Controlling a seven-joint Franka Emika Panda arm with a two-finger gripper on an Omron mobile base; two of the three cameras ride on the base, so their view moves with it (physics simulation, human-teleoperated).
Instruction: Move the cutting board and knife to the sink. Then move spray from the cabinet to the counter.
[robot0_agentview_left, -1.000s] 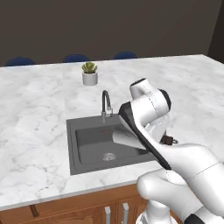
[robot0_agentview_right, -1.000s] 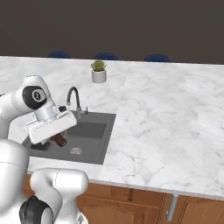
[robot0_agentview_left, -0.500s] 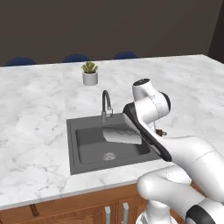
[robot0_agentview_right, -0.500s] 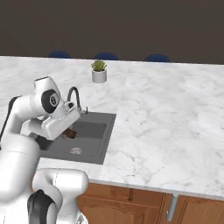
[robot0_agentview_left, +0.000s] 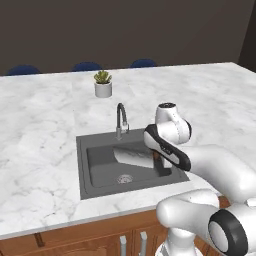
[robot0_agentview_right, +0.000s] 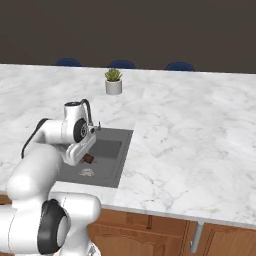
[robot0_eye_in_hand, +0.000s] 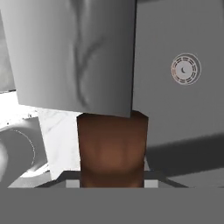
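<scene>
Jaws pinching knife (robot0_eye_in_hand: 109, 148) by handle over sink (robot0_agentview_left: 92, 172), blade above drain (robot0_eye_in_hand: 185, 69); may clatter or bounce against faucet (robot0_agentview_left: 120, 119) if dropped high.

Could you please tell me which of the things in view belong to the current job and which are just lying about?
Part of the job:
- knife, held by its handle in the end effector over the basin
- sink
- counter

Just lying about:
- potted plant
- tap
- blue chairs behind the counter
</scene>
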